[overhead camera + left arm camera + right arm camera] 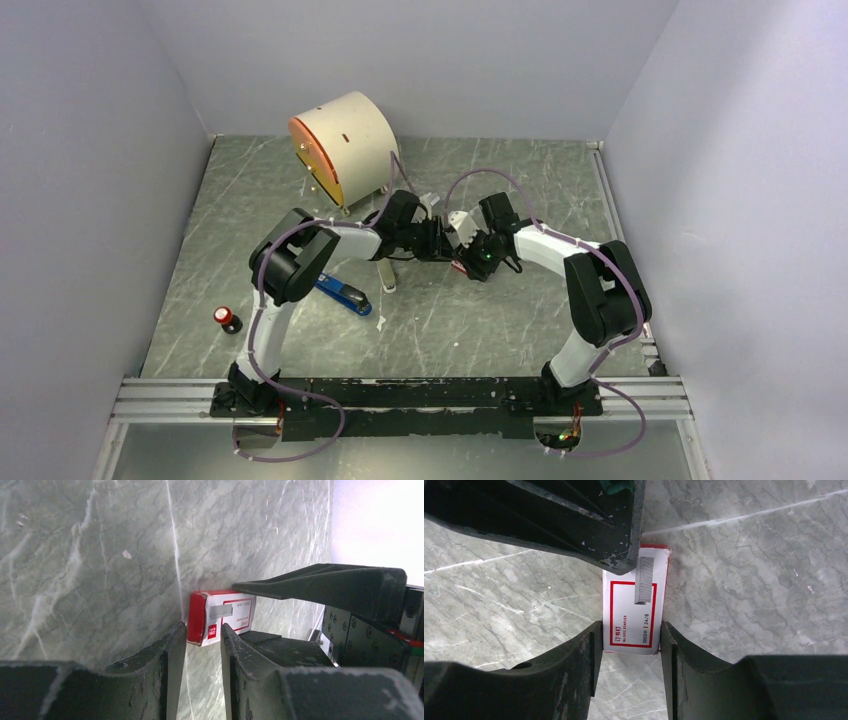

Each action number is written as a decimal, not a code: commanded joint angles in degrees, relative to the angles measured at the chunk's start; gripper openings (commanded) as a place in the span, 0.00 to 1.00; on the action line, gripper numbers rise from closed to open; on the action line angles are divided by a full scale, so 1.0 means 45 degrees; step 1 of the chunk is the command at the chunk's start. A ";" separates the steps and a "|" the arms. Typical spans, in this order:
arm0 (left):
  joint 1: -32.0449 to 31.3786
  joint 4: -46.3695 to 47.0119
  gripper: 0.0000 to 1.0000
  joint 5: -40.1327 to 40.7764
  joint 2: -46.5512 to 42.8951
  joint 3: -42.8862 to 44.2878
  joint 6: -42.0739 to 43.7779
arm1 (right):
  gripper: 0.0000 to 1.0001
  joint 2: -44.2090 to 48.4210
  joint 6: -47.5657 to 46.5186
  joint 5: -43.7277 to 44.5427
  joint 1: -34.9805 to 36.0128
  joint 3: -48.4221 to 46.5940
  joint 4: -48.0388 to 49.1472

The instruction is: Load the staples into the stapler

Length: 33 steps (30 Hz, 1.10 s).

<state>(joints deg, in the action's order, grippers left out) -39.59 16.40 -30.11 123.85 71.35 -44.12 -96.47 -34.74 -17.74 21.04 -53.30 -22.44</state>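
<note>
Right gripper clamps the red-and-white staple box by its long sides; left gripper stands narrow, straddling the box's red end, grip uncertain. Blue stapler lies on the table, 8 o'clock from the box

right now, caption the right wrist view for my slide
Right gripper pressing both sides of a red-and-white cardboard staple box; a black finger of the left gripper covers its far corner.

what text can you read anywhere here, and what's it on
"订书钉": staple box, front label
"No.0012 STAPLES": same label
"1000" and "24/6": same label
Side print in the left wrist view: too blurred to read
No other text shows
</note>
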 commanded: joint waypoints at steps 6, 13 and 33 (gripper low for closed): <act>-0.0214 0.1341 0.26 -0.0875 0.0555 0.0153 0.0238 | 0.47 -0.0498 0.0220 0.0761 -0.0028 0.0378 -0.0228; -0.0216 0.2587 0.20 -0.1267 0.0483 -0.0448 -0.0264 | 0.47 -0.0438 0.0328 0.1213 0.0360 0.0417 0.0210; -0.0195 0.4508 0.24 -0.2783 0.0907 -0.1059 -0.1361 | 0.48 -0.0452 0.0310 0.0720 0.0655 0.0440 0.0853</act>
<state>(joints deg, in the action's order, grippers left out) -39.81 29.47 -36.75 126.41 67.72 -47.33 -96.09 -32.77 -14.17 23.73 -52.75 -19.86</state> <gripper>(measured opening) 0.233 0.484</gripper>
